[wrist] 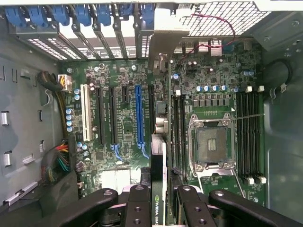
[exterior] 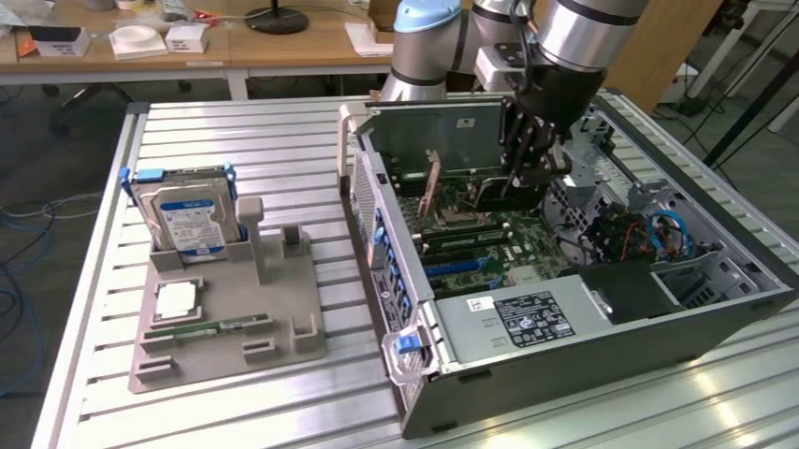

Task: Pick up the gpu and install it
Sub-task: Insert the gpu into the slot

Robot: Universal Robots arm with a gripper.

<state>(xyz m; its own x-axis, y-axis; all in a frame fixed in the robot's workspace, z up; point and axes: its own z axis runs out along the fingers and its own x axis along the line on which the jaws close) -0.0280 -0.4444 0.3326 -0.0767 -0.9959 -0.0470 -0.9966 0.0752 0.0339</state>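
Arm: The robot arm is reaching down into the open computer case (exterior: 699, 327) from above.
Gripper: The gripper (exterior: 530, 159) is hanging low inside the case, over the green board. In the wrist view the gripper (wrist: 162, 194) is squeezing a thin card between its black fingers (wrist: 137, 201).
Gpu: The gpu (wrist: 158, 209) is sitting in the gripper's grip, standing on its thin edge. It is running along the same way as the long slots. Its shiny metal end (wrist: 161, 45) is pointing at the wall with the blue clips (wrist: 61, 14).
Where the gpu is: It is over the motherboard (wrist: 123, 142), just beside the long blue slot (wrist: 139, 113), between that slot and the square chip socket (wrist: 211, 142). I cannot tell if it is pushed into a slot or just above one.
Case: It is lying on its side on the metal table (exterior: 250, 140) with its inside showing. A grey power box (exterior: 525, 323) is sitting at the near end.
Tray: A grey tray (exterior: 281, 360) is resting on the table, on the exterior view's left, well apart from the gripper.
On the tray: A hard drive (exterior: 187, 220) is standing up at the far end. A square chip (exterior: 175, 299) and a thin green memory stick (exterior: 206, 329) are lying flat nearer the front.
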